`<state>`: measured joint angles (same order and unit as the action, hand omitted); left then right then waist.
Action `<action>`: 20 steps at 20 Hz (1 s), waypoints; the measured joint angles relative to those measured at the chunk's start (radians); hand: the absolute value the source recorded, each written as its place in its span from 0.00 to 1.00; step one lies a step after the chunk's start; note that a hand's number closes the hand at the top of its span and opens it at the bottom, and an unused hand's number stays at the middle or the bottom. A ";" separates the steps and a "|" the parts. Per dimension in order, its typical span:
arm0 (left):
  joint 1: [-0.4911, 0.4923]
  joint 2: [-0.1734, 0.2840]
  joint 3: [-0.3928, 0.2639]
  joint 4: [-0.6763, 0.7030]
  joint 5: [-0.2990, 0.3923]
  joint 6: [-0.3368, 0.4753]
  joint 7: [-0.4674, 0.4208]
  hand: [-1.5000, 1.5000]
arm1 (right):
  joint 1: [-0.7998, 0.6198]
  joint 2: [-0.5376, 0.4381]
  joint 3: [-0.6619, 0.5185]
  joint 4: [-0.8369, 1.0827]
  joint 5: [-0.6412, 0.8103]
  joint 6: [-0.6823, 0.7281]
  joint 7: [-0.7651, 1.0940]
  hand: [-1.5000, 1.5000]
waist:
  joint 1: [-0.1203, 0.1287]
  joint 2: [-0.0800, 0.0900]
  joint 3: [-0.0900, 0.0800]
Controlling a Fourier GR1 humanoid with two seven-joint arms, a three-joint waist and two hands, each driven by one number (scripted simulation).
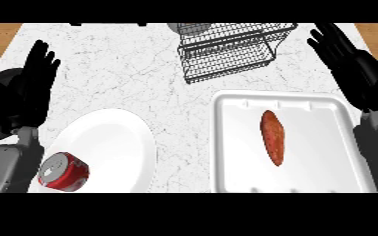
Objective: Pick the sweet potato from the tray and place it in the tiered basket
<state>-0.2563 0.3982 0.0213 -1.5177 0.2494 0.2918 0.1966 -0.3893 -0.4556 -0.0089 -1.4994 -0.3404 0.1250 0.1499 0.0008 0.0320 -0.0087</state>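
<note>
Clearly, the sweet potato [272, 136] is a long, narrow, orange-brown root with pointed ends, and it lies almost straight from 12 to 6 o'clock. We see it inside the white tray [347, 180], a little left of the tray's middle, and nothing touches it. This tray has a raised rim and rounded corners, and it holds only the sweet potato.

At 12 o'clock from the tray stands the tiered basket [230, 52], made of dark wire with two levels. We cannot tell if anything is inside it; a grey round shape shows behind its top edge.

At 9 o'clock from the tray is a white plate [118, 140]. A red soda can [63, 172] with a silver top lies at the plate's 7 o'clock edge.

Our left hand [33, 87] rests at the view's left edge, fingers straight and up, holding nothing. Our right hand [347, 62] shows at 2 o'clock from the tray, also with straight fingers and nothing in it.
</note>
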 measured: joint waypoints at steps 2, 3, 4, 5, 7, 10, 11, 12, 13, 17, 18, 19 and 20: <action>0.009 -0.012 -0.015 0.003 0.002 -0.021 0.001 0.50 | 0.040 0.016 -0.007 -0.011 0.015 -0.002 -0.053 1.00 | -0.003 -0.013 0.004; 0.011 -0.021 -0.028 0.011 0.004 -0.034 0.001 0.50 | 0.071 0.023 -0.019 -0.030 0.017 -0.005 -0.092 1.00 | -0.012 -0.017 0.005; 0.022 -0.030 -0.045 0.013 0.006 -0.049 0.000 0.50 | 0.106 0.038 -0.025 -0.055 0.024 -0.012 -0.141 1.00 | -0.019 -0.022 0.006; 0.033 -0.039 -0.065 0.013 0.008 -0.065 0.000 0.50 | 0.142 0.053 -0.036 -0.078 0.028 -0.017 -0.195 1.00 | -0.029 -0.026 0.007; 0.054 -0.058 -0.099 0.010 0.014 -0.087 0.007 0.50 | 0.206 0.058 -0.086 -0.088 0.062 -0.075 -0.261 0.00 | -0.060 -0.031 0.008; 0.081 -0.080 -0.132 0.009 0.034 -0.124 0.012 0.50 | 0.301 0.138 -0.184 -0.058 0.082 -0.236 -0.335 0.00 | -0.082 -0.033 0.010; 0.081 -0.088 -0.145 0.013 0.035 -0.134 0.013 0.50 | 0.339 0.173 -0.199 -0.062 0.088 -0.265 -0.386 0.00 | -0.077 -0.033 0.011; 0.092 -0.097 -0.162 0.013 0.034 -0.146 0.006 0.50 | 0.385 0.204 -0.202 -0.077 0.104 -0.286 -0.440 0.00 | -0.071 -0.034 0.011; 0.086 -0.105 -0.172 0.019 0.034 -0.155 0.005 0.50 | 0.424 0.226 -0.199 -0.076 0.123 -0.288 -0.507 0.00 | -0.062 -0.034 0.012; 0.075 -0.117 -0.192 0.026 0.035 -0.185 0.003 0.50 | 0.588 0.273 -0.116 -0.153 0.257 -0.312 -0.644 0.00 | -0.038 -0.036 0.012; 0.077 -0.122 -0.202 0.024 0.031 -0.187 0.005 0.50 | 0.623 0.268 -0.098 -0.187 0.295 -0.326 -0.637 0.00 | -0.034 -0.036 0.012; 0.076 -0.125 -0.206 0.017 0.030 -0.185 0.014 0.50 | 0.663 0.260 -0.080 -0.214 0.338 -0.340 -0.629 0.00 | -0.033 -0.037 0.011; 0.072 -0.129 -0.209 0.017 0.029 -0.184 0.017 0.50 | 0.703 0.249 -0.065 -0.245 0.380 -0.355 -0.612 0.00 | -0.033 -0.037 0.011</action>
<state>-0.1840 0.2692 -0.1874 -1.5004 0.2784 0.1078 0.2140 0.3137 -0.2063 -0.0736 -1.7447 0.0400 -0.2299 -0.4618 -0.0323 -0.0053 0.0021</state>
